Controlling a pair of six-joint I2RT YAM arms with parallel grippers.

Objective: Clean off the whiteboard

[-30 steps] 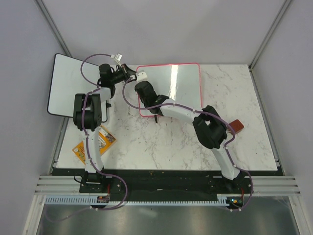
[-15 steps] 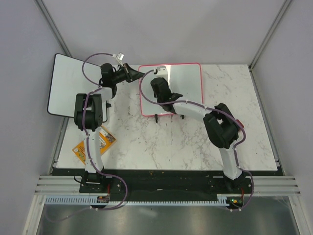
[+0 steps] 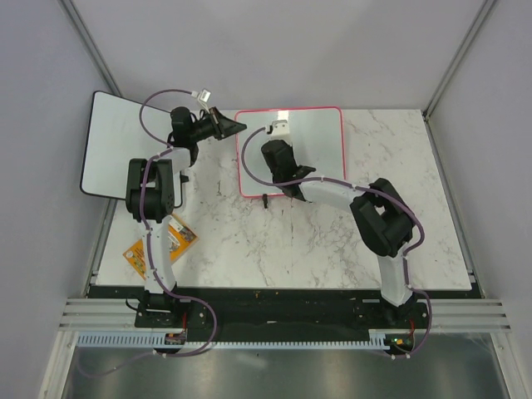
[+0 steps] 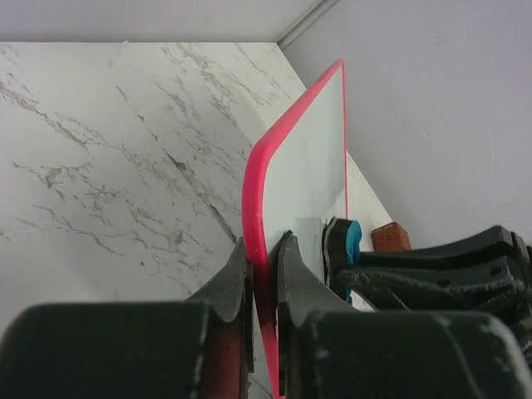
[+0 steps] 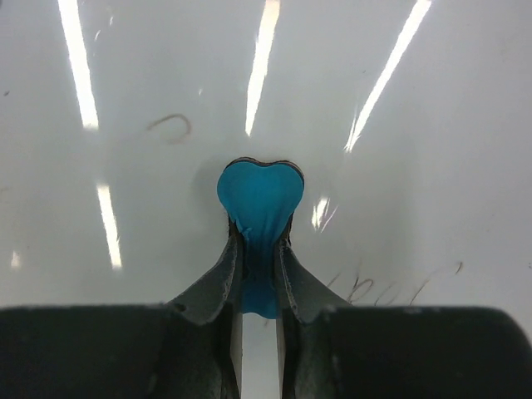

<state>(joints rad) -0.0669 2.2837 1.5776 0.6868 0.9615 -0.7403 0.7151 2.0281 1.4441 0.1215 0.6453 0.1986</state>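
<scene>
The whiteboard, white with a pink-red rim, stands tilted at the back of the marble table. My left gripper is shut on its upper left rim; in the left wrist view the rim runs between my jaws. My right gripper is over the board's left half, shut on a blue eraser that presses on the board face. Faint scribbles show to the eraser's upper left and at the lower right. The eraser also shows in the left wrist view.
A black-rimmed white board leans at the far left. An orange packet lies by the left arm's base. A small brown block sits on the table beyond the whiteboard. Grey walls close in the back and both sides.
My right gripper has slid the eraser rightward across the whiteboard from its left edge. The board and my left gripper have shifted slightly to the right.
</scene>
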